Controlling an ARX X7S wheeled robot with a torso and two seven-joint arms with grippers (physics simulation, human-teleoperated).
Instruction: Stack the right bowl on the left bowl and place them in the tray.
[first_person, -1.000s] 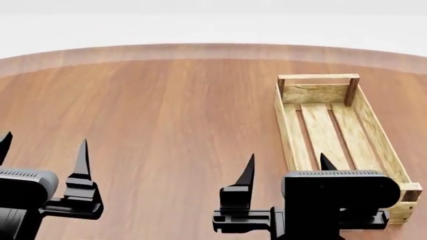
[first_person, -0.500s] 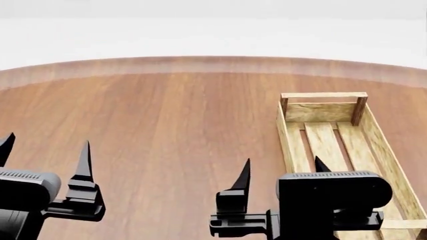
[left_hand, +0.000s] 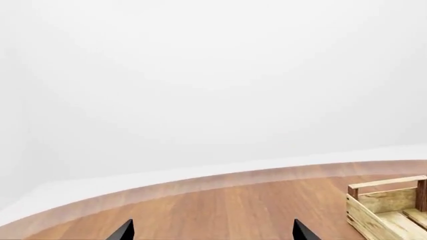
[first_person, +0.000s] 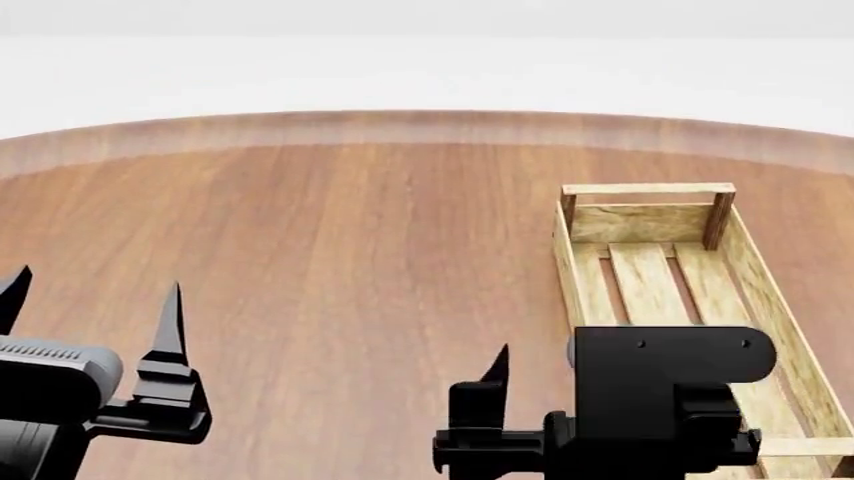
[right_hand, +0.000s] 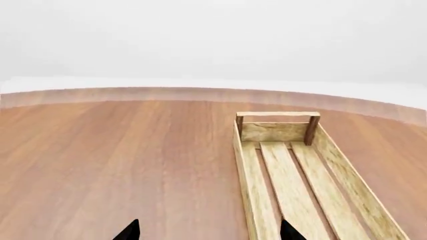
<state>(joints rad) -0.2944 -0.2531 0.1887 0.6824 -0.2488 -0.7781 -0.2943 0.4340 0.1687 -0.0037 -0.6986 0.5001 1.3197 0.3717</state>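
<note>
Head view, table: round brown wooden table (first_person: 334, 260), its far edge curving across the top.
Head view, tray: pale wooden tray (first_person: 582, 285) toward the table's right side, long axis running away from the robot, slatted bottom bare.
Head view, left gripper: left gripper (first_person: 91, 305) near the table's front edge, jaws spread wide, holding nothing.
Head view, right gripper: right gripper (first_person: 567, 385) at the tray's near end; one fingertip shows, the other is hidden behind the wrist block.
Left wrist view: two fingertips far apart over the table; tray (left_hand: 373, 212) corner at the edge.
Right wrist view: fingertips wide apart, one over bare table, one over the tray (right_hand: 248, 187); bowls not visible.
</note>
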